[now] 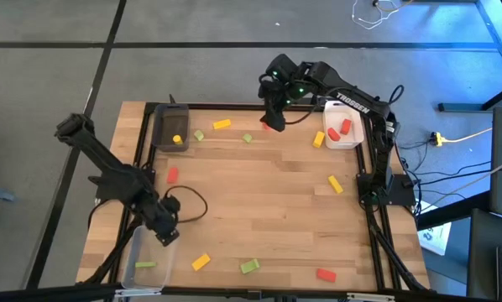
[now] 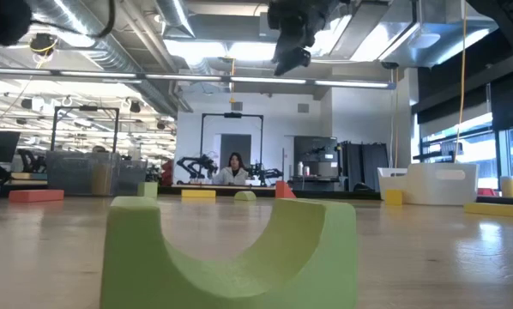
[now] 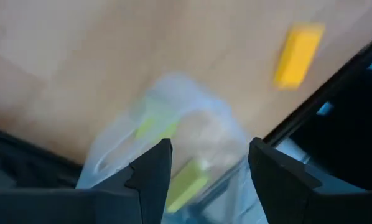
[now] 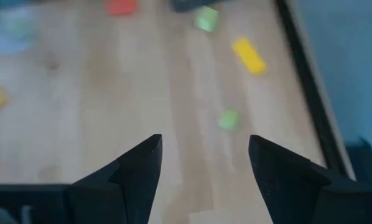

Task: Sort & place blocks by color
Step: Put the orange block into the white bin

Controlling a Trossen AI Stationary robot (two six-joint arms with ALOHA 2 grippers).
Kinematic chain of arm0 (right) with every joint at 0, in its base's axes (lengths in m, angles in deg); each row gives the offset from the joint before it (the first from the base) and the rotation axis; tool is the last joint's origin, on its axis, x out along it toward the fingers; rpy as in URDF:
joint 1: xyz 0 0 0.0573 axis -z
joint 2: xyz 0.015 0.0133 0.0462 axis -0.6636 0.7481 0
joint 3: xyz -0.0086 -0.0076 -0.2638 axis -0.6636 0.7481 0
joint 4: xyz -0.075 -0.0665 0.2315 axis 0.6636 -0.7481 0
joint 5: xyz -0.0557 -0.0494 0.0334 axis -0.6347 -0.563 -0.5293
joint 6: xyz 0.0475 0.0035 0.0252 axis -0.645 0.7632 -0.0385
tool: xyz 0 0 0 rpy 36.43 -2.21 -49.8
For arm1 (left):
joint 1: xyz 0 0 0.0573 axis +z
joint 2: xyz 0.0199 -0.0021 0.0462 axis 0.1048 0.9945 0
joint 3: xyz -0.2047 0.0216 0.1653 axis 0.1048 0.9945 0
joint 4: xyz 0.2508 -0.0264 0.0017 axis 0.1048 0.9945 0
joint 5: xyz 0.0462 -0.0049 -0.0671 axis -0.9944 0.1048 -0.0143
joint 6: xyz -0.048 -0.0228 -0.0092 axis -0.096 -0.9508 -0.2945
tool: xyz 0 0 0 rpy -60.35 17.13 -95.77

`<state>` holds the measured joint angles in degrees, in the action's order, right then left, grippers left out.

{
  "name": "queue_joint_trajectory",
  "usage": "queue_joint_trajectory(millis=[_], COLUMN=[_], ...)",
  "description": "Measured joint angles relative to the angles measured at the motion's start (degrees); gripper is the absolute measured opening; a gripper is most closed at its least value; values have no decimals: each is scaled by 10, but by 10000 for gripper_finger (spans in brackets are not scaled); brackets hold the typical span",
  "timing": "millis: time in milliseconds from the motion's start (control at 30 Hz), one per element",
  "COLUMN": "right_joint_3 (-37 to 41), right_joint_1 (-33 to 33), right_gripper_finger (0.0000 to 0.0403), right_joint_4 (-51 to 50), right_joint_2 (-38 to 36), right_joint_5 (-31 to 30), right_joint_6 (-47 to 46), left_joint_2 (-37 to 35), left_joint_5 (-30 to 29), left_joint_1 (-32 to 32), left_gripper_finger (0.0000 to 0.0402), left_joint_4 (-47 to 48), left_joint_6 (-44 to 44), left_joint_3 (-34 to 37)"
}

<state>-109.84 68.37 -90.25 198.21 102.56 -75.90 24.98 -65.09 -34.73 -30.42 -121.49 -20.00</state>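
Red, yellow and light green blocks lie scattered on the wooden table: a yellow one (image 1: 222,124), a green one (image 1: 248,138), a red one (image 1: 173,174), a yellow one (image 1: 201,262), a green one (image 1: 249,266). My left gripper (image 1: 167,235) hovers open at the near left over a clear tray (image 1: 142,252). In the left wrist view, green blocks (image 3: 186,183) lie in the tray beneath the empty gripper (image 3: 209,162). My right gripper (image 1: 272,117) hangs open high over the far edge, holding nothing (image 4: 204,155); a green block (image 4: 228,119) lies beyond its fingers.
A dark grey tray (image 1: 170,127) at the far left holds a yellow block (image 1: 178,139). A white tray (image 1: 343,126) at the far right holds red blocks. A green arch block (image 2: 231,249) stands close to the low camera. A black frame rims the table.
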Motion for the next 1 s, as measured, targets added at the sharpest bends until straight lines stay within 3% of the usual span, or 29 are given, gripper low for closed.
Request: queue_joint_trajectory(millis=[100,267,633,833,1000], right_joint_3=[11,48,172,222,238], right_joint_1=[-3,-7,17,48,77], right_gripper_finger=[239,239,239,239,239], right_joint_4=[1,7,133,194,202], right_joint_2=[0,0,4,6,10], right_joint_5=[-69,-111,-107,-103,-49], right_joint_6=[-26,123,392,436,433], left_joint_2=[-36,-94,-174,-178,-178], left_joint_5=[-90,-186,-208,-258,-288], left_joint_1=[7,21,92,152,223], left_gripper_finger=[201,201,202,202,202], left_joint_4=[6,13,54,54,50], left_joint_6=[-15,16,121,238,320], left_joint_3=[-16,-25,-25,-25,-25])
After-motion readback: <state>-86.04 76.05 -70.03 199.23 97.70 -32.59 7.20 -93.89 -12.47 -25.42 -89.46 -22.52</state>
